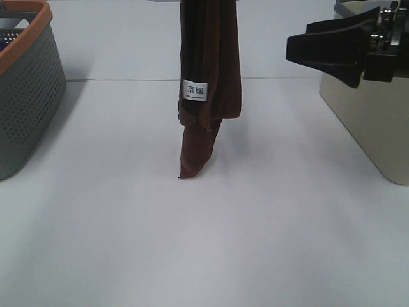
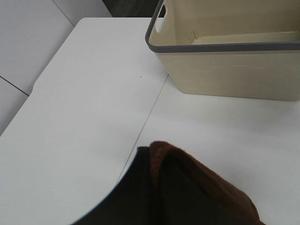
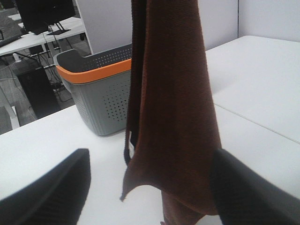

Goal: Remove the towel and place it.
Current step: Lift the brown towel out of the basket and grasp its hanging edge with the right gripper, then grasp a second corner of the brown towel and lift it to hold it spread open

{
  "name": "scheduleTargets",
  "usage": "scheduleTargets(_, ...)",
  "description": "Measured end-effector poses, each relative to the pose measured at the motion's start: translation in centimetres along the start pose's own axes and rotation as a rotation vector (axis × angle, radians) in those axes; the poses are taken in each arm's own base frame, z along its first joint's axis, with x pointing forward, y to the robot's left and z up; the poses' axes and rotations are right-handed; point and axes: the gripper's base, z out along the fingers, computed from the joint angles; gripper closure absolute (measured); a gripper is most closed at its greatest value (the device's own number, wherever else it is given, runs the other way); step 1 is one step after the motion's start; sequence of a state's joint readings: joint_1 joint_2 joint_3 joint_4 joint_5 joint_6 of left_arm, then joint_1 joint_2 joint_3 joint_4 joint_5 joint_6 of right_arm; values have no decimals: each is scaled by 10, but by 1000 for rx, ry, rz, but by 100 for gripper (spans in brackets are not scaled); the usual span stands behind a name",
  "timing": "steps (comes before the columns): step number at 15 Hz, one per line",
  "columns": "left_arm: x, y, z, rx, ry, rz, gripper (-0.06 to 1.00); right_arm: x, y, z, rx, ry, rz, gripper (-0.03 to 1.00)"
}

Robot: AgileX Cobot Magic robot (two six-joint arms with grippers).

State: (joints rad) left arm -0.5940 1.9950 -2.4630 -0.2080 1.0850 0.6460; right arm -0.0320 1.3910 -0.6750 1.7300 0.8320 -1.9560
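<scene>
The dark maroon-brown towel (image 1: 211, 64) hangs down from above the top edge of the exterior view, at the table's middle. Its white tag (image 1: 195, 90) faces the camera and its lowest corner touches the white table (image 1: 204, 243). My left gripper is out of the exterior view. In the left wrist view its dark finger (image 2: 126, 197) lies against the towel (image 2: 201, 183), shut on it. My right gripper (image 1: 300, 41) is open and empty, to the right of the towel. In the right wrist view its fingers (image 3: 47, 187) stand either side of the hanging towel (image 3: 173, 108), apart from it.
A grey perforated basket with an orange rim (image 1: 25, 96) stands at the left edge, also in the right wrist view (image 3: 101, 93). A beige basket with a grey rim (image 1: 364, 121) stands at the right, also in the left wrist view (image 2: 225, 61).
</scene>
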Motion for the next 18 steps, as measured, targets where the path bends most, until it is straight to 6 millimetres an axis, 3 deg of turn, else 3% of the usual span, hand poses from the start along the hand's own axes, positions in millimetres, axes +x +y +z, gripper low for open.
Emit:
scheduleTargets(5, 4, 0, 15, 1, -8, -12, 94, -11, 30, 55, 49, 128, -138, 34)
scheduleTargets(9, 6, 0, 20, 5, -4, -15, 94, -3, 31, 91, 94, 209, -133, 34)
scheduleTargets(12, 7, -1, 20, 13, 11, -12, 94, 6, 20, 97, 178, 256, -79, 34)
scheduleTargets(18, 12, 5, 20, -45, 63, 33, 94, 9, 22, 96, 170, 278, 29, 34)
